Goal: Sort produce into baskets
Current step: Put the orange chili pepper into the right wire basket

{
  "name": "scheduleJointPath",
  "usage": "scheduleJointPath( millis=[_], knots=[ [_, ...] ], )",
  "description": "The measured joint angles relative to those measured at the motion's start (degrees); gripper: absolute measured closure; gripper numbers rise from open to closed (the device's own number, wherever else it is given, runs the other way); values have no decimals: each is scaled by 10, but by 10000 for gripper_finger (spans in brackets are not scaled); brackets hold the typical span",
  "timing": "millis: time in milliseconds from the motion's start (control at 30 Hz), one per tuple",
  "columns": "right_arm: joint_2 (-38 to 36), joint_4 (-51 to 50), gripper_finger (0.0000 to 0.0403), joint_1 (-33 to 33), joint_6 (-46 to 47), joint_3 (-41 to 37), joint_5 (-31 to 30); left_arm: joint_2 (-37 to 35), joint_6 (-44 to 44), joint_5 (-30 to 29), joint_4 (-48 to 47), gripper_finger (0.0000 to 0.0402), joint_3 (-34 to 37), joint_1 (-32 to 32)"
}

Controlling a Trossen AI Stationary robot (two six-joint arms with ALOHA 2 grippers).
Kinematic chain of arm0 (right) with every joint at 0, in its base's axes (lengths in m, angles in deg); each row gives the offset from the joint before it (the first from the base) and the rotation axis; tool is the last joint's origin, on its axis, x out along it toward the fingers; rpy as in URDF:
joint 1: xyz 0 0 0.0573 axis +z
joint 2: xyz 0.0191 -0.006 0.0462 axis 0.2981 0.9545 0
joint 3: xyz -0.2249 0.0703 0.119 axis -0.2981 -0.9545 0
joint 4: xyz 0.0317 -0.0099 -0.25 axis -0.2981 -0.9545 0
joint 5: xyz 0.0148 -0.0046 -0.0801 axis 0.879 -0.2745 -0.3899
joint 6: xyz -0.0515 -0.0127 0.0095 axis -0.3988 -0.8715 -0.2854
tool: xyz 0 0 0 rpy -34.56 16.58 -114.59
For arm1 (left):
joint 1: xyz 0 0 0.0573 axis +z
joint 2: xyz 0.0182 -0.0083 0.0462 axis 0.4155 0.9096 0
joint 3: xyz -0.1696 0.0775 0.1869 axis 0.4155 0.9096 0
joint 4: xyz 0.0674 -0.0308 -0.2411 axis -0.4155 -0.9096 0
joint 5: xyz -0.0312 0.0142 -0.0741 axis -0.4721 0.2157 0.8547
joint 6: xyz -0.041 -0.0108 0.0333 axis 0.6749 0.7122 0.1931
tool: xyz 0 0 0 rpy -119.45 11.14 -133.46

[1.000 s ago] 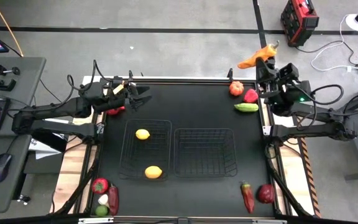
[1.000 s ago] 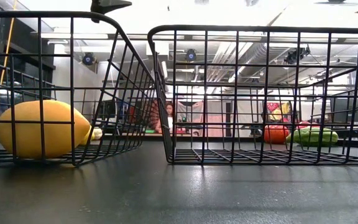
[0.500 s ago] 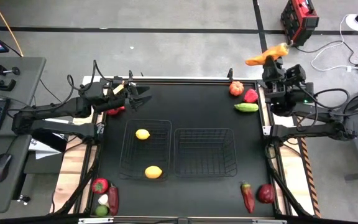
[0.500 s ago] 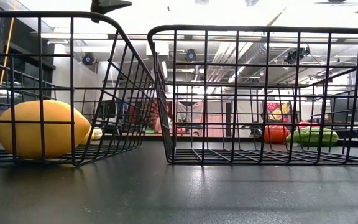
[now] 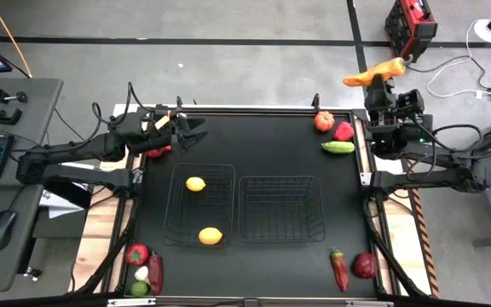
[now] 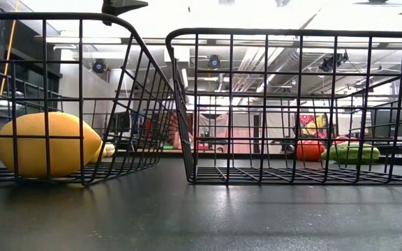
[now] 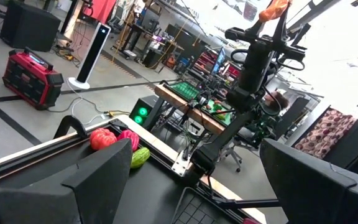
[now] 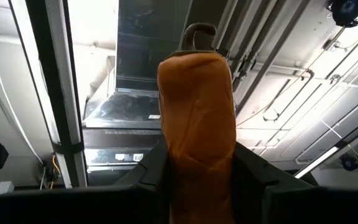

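- Beyond the far right corner of the tabletop, my right gripper is raised high with an orange pepper clamped between its jaws; the right wrist view shows the pepper gripped at its lower end, stem pointing up.
- My left gripper waits at the far left, just beyond the left basket, jaws spread wide and empty.
- Two lemons lie in the left basket, one far, one near. The right basket holds nothing.
- Loose produce sits at the far right corner, including a cucumber, and at both near corners.
- I judge this to be the carry step, the pepper lifted but not yet delivered.
- Next I would swing the right arm in over the right basket, lower it, and only then release, since a drop from this height could bounce out.
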State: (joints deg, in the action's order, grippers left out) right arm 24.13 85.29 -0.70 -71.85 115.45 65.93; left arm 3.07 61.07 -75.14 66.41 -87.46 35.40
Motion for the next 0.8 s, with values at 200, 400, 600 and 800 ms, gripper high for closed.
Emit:
scheduleJointPath(
  millis=[200,400,600,800],
  knots=[
    [0,0,311,0,-2,0,0,0,0,0,0,57,0,0],
    [0,4,309,0,-2,0,0,0,5,0,0,57,0,0],
    [0,25,308,0,-2,0,0,0,13,0,0,57,0,0],
    [0,68,307,0,-15,0,0,0,14,0,0,57,0,0]
  ],
)
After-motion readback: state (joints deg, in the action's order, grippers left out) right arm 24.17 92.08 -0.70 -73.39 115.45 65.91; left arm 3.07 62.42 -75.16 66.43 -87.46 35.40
